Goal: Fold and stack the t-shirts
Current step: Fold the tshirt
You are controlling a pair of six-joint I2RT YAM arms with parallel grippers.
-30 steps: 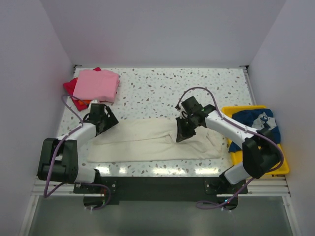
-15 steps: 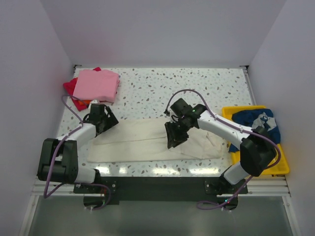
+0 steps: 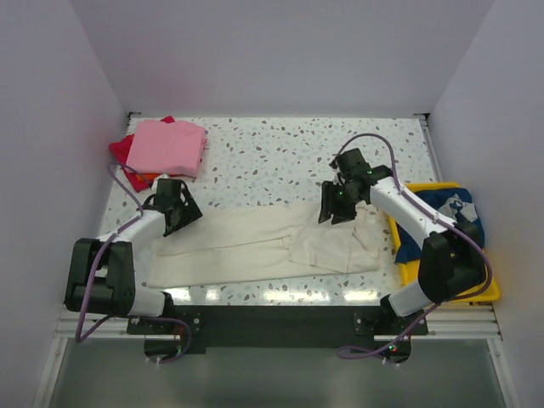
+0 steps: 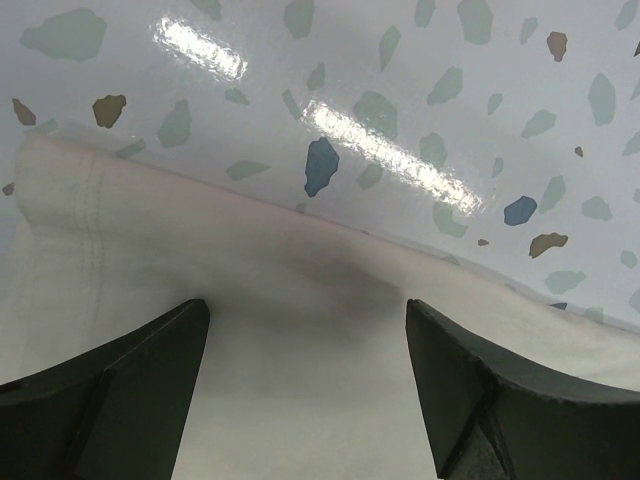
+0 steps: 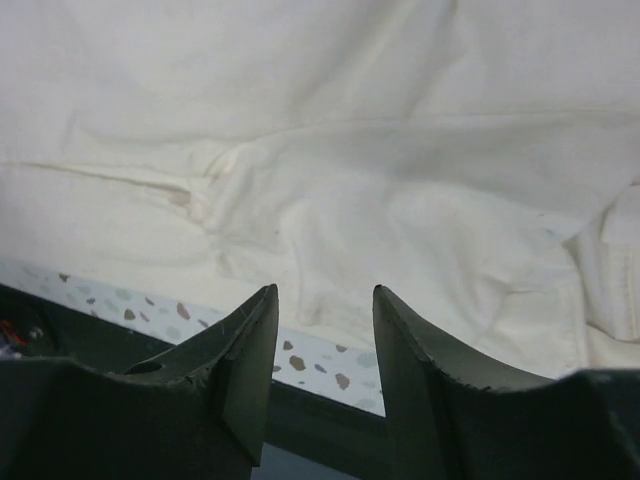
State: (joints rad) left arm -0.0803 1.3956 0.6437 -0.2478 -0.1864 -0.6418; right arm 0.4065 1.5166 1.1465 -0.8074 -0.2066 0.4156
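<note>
Cream trousers lie across the table (image 3: 280,153) toward 6 o'clock. The left arm reaches low to their 9 o'clock end, left gripper (image 4: 300,330) spread wide over the hem, perhaps touching it. The right arm bends over the 3 o'clock end, right gripper (image 5: 322,300) narrowly parted and empty. At 3 o'clock the yellow tray (image 3: 476,293) holds the navy t-shirt (image 3: 442,208).

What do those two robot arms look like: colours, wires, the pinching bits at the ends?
The left arm and the right arm are white tubes with chunky black joints. A thin purple cable loops along each. The left gripper and right gripper are black, each with two dark, tapered, wedge-shaped fingers. I see no readable markings.
</note>
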